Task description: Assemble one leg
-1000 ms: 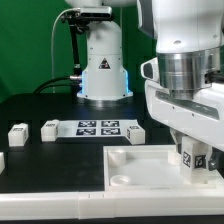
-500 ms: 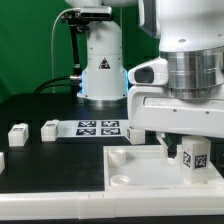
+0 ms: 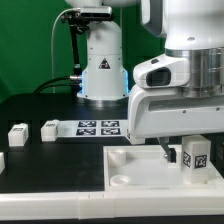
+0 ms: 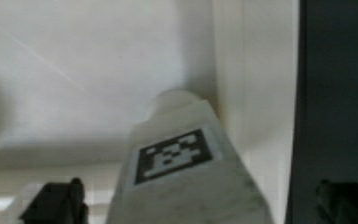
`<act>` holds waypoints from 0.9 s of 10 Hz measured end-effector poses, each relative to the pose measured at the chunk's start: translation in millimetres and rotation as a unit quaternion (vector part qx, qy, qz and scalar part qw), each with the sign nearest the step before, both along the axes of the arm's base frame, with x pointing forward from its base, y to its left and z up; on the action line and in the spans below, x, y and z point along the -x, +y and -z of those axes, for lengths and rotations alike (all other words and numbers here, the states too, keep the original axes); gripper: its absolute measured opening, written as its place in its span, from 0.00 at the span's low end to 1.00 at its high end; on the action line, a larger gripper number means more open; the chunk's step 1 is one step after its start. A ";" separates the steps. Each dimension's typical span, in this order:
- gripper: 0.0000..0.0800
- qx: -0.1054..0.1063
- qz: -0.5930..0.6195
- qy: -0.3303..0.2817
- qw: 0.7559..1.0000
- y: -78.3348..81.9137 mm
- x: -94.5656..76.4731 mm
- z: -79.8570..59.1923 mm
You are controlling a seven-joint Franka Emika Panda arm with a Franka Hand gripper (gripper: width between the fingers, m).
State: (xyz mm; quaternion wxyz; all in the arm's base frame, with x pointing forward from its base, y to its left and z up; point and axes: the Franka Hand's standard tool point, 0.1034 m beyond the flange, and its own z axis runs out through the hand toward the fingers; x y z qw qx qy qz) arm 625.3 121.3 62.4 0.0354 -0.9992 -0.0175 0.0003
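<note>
**Colleague:** Where's your pincer sitting?

**Me:** My pincer (image 3: 180,150) is low over the big white plate (image 3: 140,170), on the exterior view's right, near side. In the wrist view both fingertips (image 4: 53,200) stand apart either side of the leg (image 4: 179,160), with gaps showing, so I read it as released, gripping nothing.

**Colleague:** And the leg?

**Me:** Upright on the plate's right end (image 3: 195,155), tag facing out, directly under the wrist.

**Colleague:** How will it handle?

**Me:** My guess: light, rigid plastic, smooth-faced, so it could slip or tip if squeezed off-centre. I'd close on its two flat side faces, mid-height, square to the body.

**Colleague:** Anything around it?

**Me:** Farther left on the dark tabletop (image 3: 50,150) lie the marker board (image 3: 98,127) and a few small white blocks (image 3: 18,133), well apart.
</note>
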 end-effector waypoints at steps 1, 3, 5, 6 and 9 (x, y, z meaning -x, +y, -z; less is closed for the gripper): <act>0.80 0.001 -0.017 -0.001 1.000 -0.7 0.0 0.4; 0.60 0.001 -0.013 0.000 1.000 -0.7 0.3 0.9; 0.37 0.000 -0.010 0.000 1.000 -0.7 0.3 1.1; 0.36 0.000 0.003 0.001 1.000 -0.8 0.3 1.2; 0.36 0.002 0.191 0.005 0.982 -0.7 0.0 1.5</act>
